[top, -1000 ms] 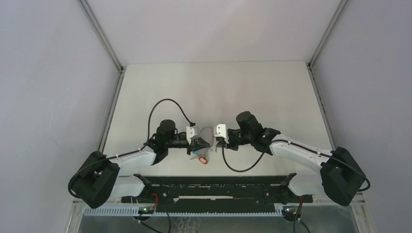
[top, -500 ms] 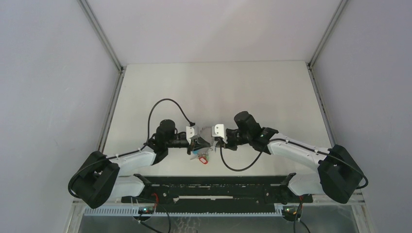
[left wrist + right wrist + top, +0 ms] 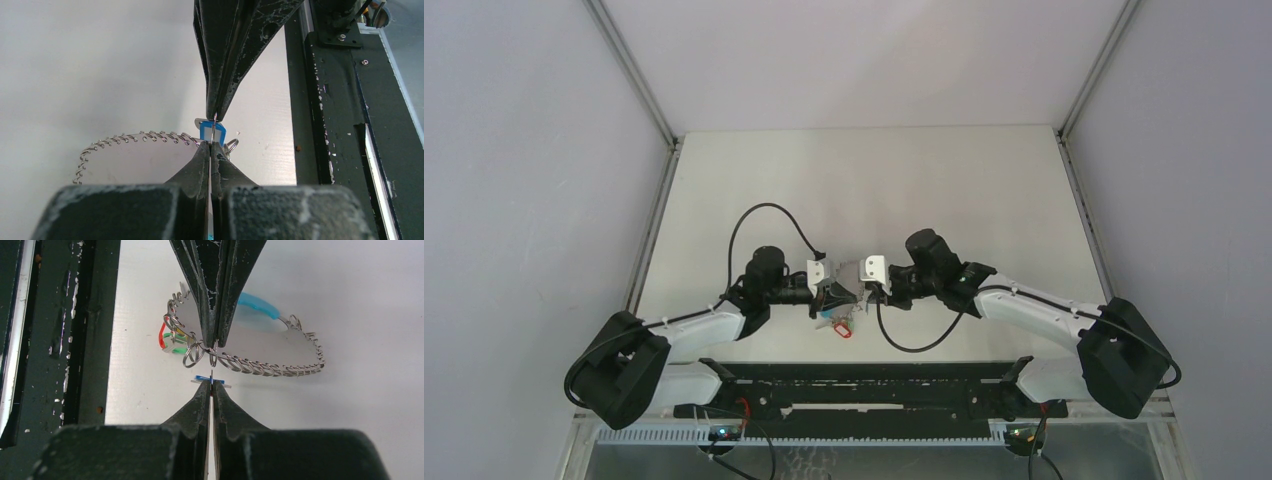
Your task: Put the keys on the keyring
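My left gripper [image 3: 210,145] is shut on the wire of the keyring [image 3: 131,137], a thin loop strung with small silver rings. In the right wrist view the keyring [image 3: 270,368] hangs from the left fingers [image 3: 212,315], with cyan [image 3: 257,305], red and green bits on it. My right gripper [image 3: 211,382] is shut on the tiny blue-headed key [image 3: 210,379], seen edge-on just below the wire. The key [image 3: 212,131] shows face-on in the left wrist view, right at the ring. In the top view the left gripper [image 3: 836,290] and right gripper [image 3: 870,281] meet tip to tip at mid table.
A black rail [image 3: 864,385] [image 3: 65,330] runs along the near table edge, close beside both grippers [image 3: 340,125]. Part of the keyring with a red bit [image 3: 844,332] hangs toward it. White walls close in the table's left and right sides.
The right arm moved slightly left toward the left gripper, then held still. Both grips are unchanged.
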{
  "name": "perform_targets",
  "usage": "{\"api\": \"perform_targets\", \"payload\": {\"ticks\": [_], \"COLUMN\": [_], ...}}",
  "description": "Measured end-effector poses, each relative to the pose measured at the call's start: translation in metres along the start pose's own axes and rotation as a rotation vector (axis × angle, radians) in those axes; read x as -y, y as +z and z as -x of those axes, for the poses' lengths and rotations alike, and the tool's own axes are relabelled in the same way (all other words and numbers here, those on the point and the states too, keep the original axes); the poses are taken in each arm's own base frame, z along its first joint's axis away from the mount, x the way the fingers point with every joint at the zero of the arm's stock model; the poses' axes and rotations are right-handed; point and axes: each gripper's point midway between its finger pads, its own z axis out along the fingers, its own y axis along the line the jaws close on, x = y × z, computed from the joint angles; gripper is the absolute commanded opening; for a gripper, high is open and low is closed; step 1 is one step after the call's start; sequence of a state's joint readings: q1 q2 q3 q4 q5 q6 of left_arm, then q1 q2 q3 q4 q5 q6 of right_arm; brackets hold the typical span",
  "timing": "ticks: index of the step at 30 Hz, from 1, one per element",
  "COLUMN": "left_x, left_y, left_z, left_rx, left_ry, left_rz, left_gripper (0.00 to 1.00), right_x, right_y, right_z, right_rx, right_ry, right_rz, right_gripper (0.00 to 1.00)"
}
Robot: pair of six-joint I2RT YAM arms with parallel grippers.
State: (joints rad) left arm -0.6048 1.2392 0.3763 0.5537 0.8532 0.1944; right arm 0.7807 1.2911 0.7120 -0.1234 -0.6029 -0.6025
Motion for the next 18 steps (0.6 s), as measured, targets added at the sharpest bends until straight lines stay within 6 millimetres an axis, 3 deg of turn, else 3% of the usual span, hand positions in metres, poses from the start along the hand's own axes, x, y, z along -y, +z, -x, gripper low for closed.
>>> {"api": "perform_targets", "payload": {"ticks": [18], "left_x": [0.0005], "left_y": [0.0007], "left_z": [0.0004], "left_rx": [0.002], "left_ry": [0.003], "left_rz": [-0.003], "left_gripper": [0.00], "right_x": [0.0000], "right_y": [0.0005], "right_z": [0.0022], "right_rx": [0.009], "right_ry": [0.002], "right_rz": [0.001], "right_gripper": [0.00]}}
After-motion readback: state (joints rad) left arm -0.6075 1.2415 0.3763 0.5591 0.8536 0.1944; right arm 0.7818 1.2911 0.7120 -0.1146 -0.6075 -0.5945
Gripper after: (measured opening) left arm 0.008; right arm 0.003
